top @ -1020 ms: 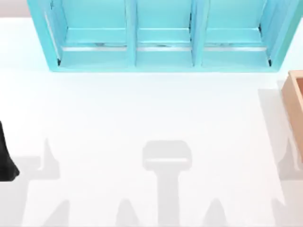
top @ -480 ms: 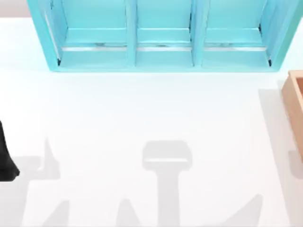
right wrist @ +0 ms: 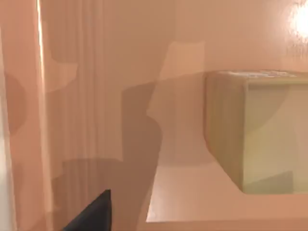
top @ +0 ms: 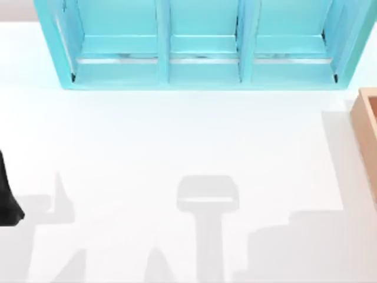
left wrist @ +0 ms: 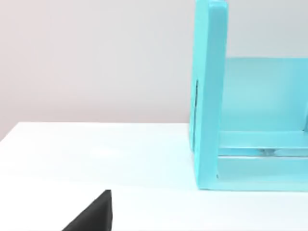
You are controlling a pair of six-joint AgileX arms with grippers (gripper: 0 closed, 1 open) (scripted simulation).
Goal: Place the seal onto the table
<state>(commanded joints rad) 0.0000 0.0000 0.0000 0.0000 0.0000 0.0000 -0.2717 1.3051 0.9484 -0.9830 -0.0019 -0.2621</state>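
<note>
The seal [right wrist: 260, 130], a small tan block, stands upright inside the light-orange wooden box [right wrist: 96, 96] in the right wrist view. A dark tip of my right gripper [right wrist: 94, 214] hangs over the box's floor, short of the seal and apart from it. On the top view the box [top: 368, 135] sits at the right edge of the white table [top: 177, 135]. My left arm [top: 7, 200] is parked at the table's left edge, and a black part of its gripper [left wrist: 94, 216] hovers over the table [left wrist: 96, 154].
A turquoise shelf unit [top: 200, 47] with three compartments stands along the back of the table; its side wall [left wrist: 209, 96] rises ahead of the left wrist. Arm shadows lie across the front of the table [top: 294, 247].
The shadow at the table's lower right has changed from thin spikes to one broad patch. My left arm has stayed still.
</note>
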